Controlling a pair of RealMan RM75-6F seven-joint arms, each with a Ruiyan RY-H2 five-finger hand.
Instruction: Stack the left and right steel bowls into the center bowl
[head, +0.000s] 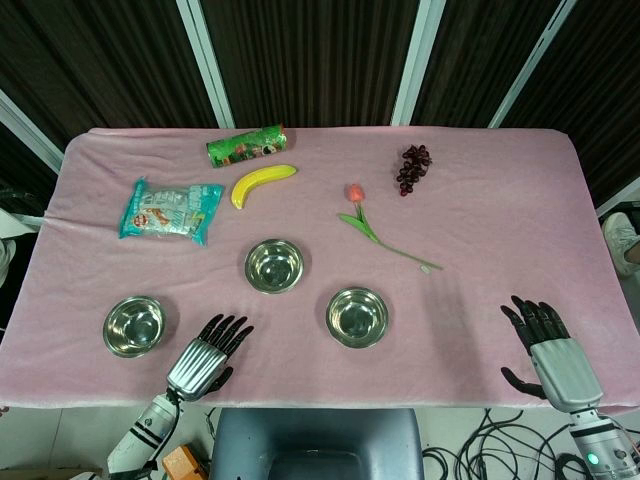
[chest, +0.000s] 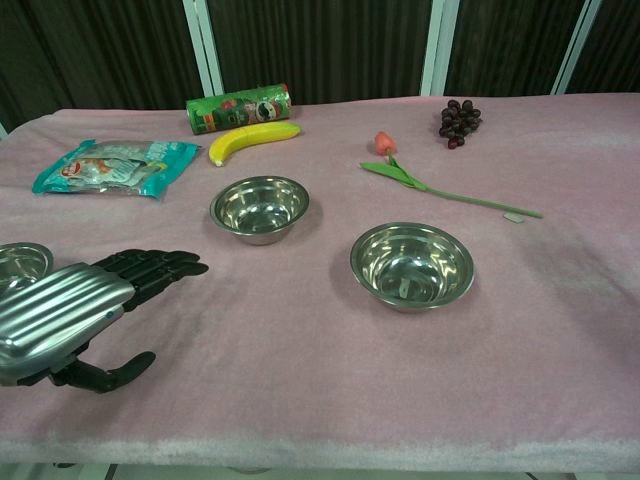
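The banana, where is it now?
In the head view, the banana lies left of centre, just below the green can and right of the snack bag.

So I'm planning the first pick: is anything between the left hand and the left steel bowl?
Nothing visible. The left hand sits open just right of the left steel bowl, with only bare pink cloth between them.

Far left of your bench (head: 480, 300): green can (head: 246, 146), banana (head: 262, 184), snack bag (head: 170, 210).
Far right: grapes (head: 413, 168), tulip (head: 375, 228).
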